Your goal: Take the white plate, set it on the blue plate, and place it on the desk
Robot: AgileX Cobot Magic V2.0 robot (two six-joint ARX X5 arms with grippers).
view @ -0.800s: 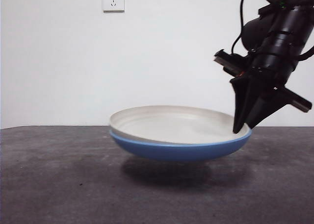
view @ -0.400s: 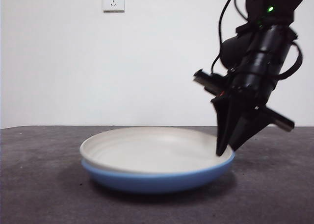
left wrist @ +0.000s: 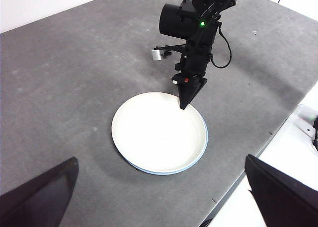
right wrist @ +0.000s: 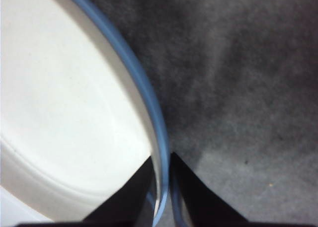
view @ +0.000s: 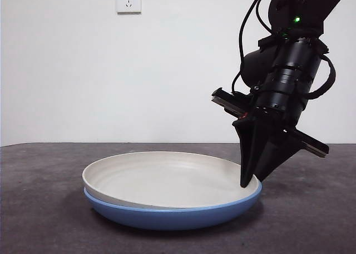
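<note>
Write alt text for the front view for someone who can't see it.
A black two-jawed right gripper pinches the shared rim of a matte off-white round plate nested in a glossy blue round plate, both resting on the dark grey desk. A white wall with a socket is behind.

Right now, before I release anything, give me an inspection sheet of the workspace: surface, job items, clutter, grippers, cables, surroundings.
Surface: the desk is dark grey, matte and mottled; its near edge shows in the left wrist view.
Job's things: the white plate sits nested in the blue plate; the stack looks to be resting on the desk.
Clutter: nothing seen.
Grippers: the right gripper is shut on the rims of both plates, one jaw inside, one outside. The left gripper hangs high above the desk, jaws wide open, holding nothing.
Cables: black cables loop along the right arm, off the plates.
Surroundings: white wall with a wall socket.
</note>
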